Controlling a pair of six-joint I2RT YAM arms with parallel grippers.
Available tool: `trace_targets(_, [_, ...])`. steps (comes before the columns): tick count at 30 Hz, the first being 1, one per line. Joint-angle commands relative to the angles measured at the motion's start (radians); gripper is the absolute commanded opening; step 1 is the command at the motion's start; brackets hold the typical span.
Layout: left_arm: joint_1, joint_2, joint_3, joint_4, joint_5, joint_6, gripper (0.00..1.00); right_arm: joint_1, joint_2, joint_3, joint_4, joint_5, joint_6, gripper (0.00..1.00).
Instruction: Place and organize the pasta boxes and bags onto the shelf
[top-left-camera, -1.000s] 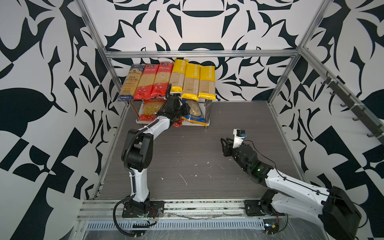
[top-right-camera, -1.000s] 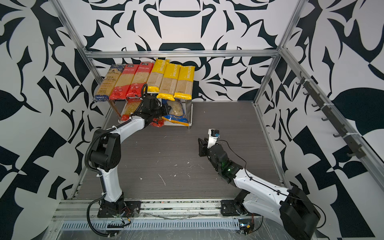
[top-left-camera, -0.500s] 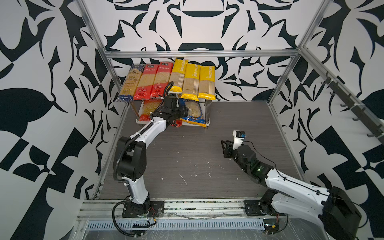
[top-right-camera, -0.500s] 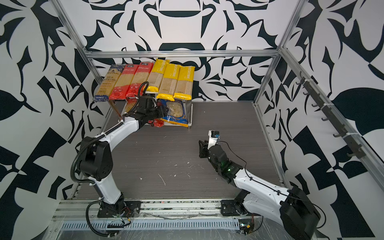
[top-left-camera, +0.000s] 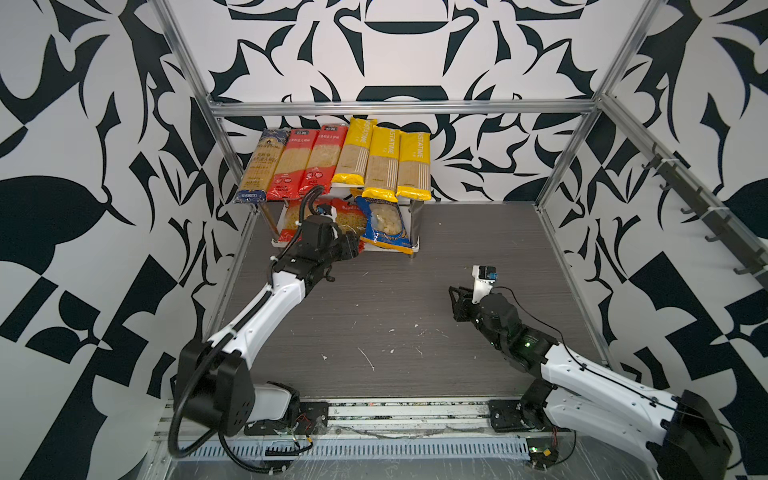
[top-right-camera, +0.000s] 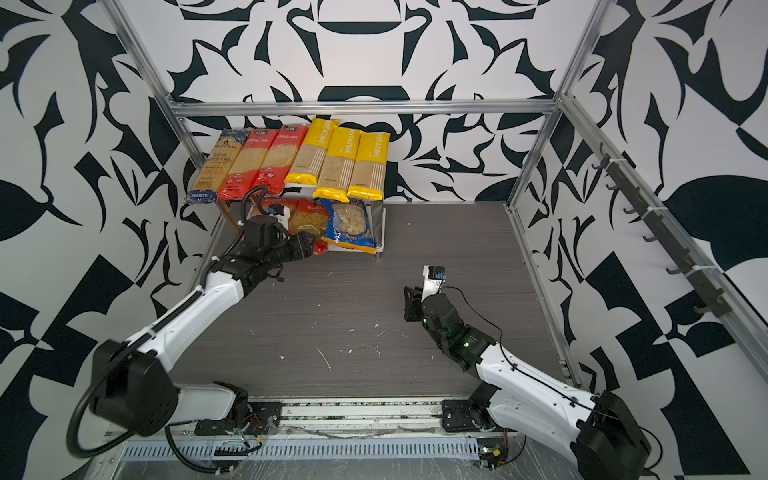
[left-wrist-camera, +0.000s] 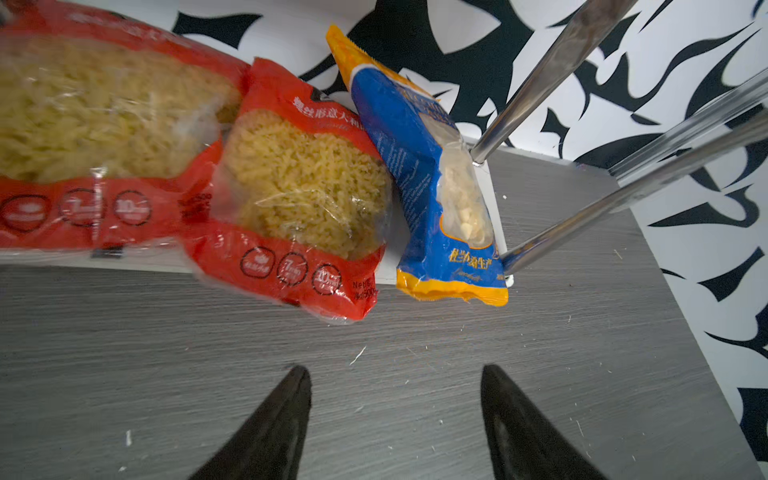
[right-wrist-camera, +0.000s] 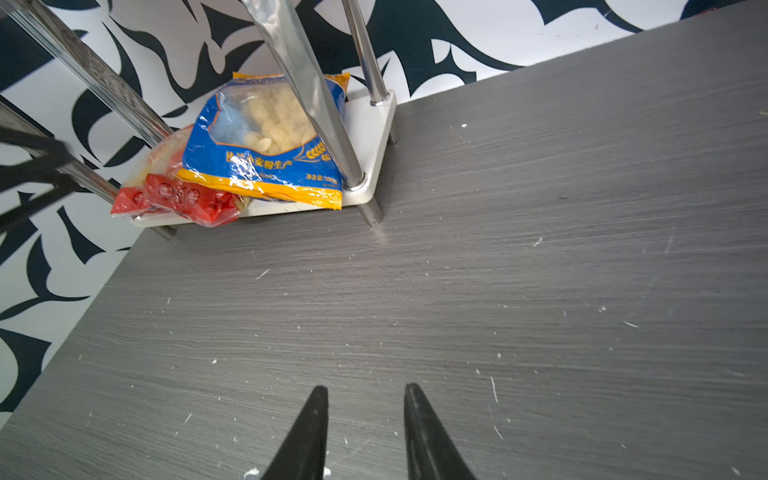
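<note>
The shelf stands at the back left. Its top board carries one dark-blue long packet, two long red ones and three long yellow ones. On the lower board lie a short red bag, a second short red bag that overhangs the front edge, and a blue-orange bag. My left gripper is open and empty over the table just in front of the overhanging red bag. My right gripper is open and empty, low over the table at mid right.
Aluminium frame rails run along the table's back and sides. A shiny shelf leg stands right beside the blue-orange bag. Small white crumbs dot the dark table.
My left gripper has opened, let go of the second short red bag on the lower board, and drawn back toward the front. The right arm has barely moved.
</note>
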Motion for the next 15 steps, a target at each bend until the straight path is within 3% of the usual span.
trace_targets(1, [-0.004, -0.132, -0.096, -0.008, -0.038, 0.012, 0.69, 0.001, -0.056, 0.034, -0.086, 0.035, -0.015, 0.34])
trace_targets(6, [-0.004, -0.286, -0.194, -0.044, -0.031, 0.036, 0.71, 0.001, -0.162, 0.023, -0.199, 0.067, -0.04, 0.35])
trace_targets(15, [-0.004, -0.44, -0.27, -0.139, -0.036, 0.055, 0.72, -0.002, -0.312, 0.014, -0.34, 0.117, -0.122, 0.37])
